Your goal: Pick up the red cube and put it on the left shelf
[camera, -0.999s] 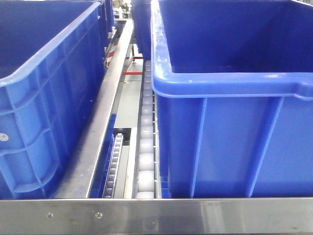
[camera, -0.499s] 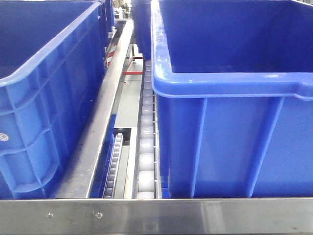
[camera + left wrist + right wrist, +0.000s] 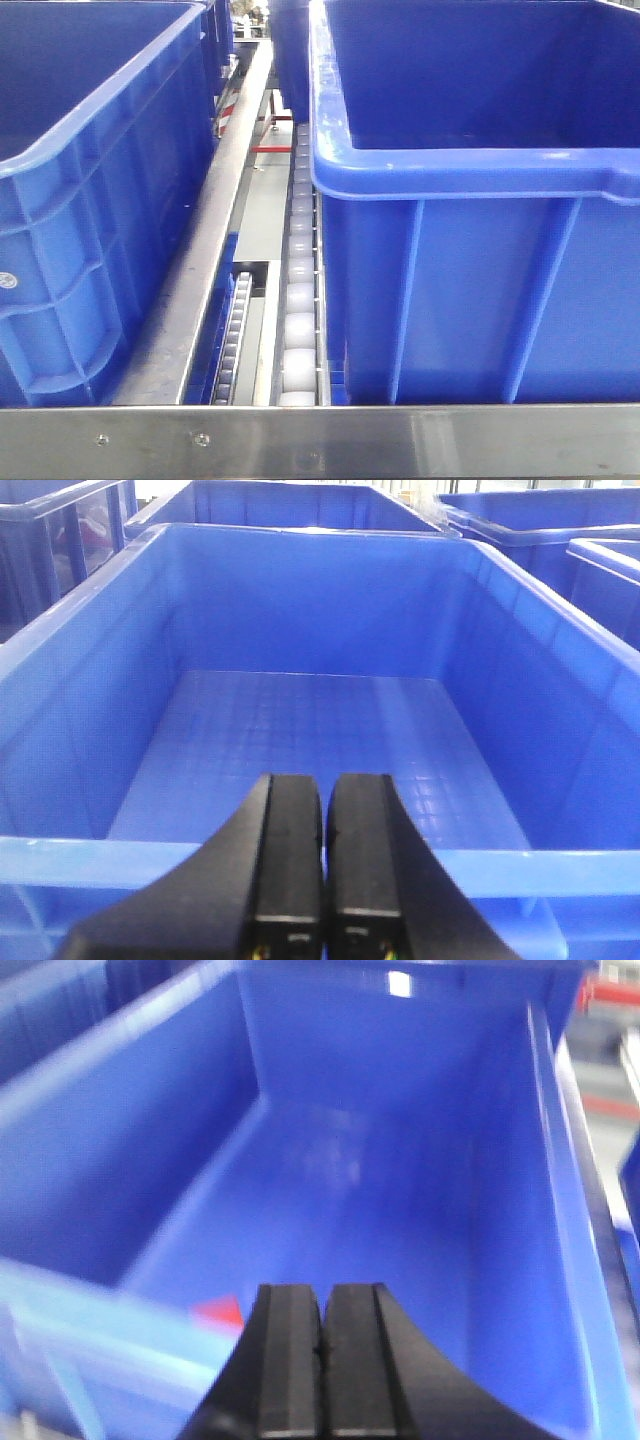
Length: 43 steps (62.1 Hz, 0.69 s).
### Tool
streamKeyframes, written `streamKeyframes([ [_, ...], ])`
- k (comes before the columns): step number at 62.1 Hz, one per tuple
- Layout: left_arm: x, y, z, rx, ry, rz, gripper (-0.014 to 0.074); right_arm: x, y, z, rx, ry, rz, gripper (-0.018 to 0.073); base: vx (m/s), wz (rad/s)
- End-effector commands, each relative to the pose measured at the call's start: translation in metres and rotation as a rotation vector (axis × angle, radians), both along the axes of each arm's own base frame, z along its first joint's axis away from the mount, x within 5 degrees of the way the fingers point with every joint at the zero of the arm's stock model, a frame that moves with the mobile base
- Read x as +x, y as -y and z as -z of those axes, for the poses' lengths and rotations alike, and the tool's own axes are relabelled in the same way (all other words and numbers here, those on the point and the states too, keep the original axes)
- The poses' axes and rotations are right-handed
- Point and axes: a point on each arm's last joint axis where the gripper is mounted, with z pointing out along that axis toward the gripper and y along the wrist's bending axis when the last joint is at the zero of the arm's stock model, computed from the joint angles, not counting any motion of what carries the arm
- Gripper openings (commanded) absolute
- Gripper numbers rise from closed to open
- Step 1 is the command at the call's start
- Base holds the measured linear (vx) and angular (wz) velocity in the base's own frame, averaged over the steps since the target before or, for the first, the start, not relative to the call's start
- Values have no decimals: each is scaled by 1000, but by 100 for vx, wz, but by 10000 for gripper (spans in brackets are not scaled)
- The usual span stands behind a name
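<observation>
The red cube [image 3: 220, 1312] shows only in the right wrist view, as a small red corner on the floor of a blue crate [image 3: 400, 1190]. It lies just behind the crate's near rim and is partly hidden by that rim and my finger. My right gripper [image 3: 322, 1290] is shut and empty above the near rim, with the cube just left of its left finger. My left gripper [image 3: 325, 780] is shut and empty over the near rim of another blue crate [image 3: 300, 710], whose floor is bare. The steel shelf with white rollers [image 3: 298, 300] shows in the front view.
Two big blue crates stand on the rack in the front view, one on the left [image 3: 90, 200] and one on the right [image 3: 470, 250]. A steel rail [image 3: 200, 270] runs between them and a steel bar [image 3: 320, 440] crosses the front. More blue crates [image 3: 520, 520] stand behind.
</observation>
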Motion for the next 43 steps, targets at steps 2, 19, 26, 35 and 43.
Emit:
streamKeyframes([
  [2,0,-2,0,-8,73,-15,102,2,-4,-13,88,141,-28,52,0,0],
  [19,0,-2,0,-8,73,-15,102,14,2,20,85,183,179,52,0,0],
  [26,0,-2,0,-8,73,-15,102,18,6,39,78,207,269,52,0,0],
  [35,0,-2,0,-8,73,-15,102,15,9,59,105,231,314,52,0,0],
  [43,0,-2,0,-8,73,-15,102,11,10,62,106,229,326,52,0,0],
])
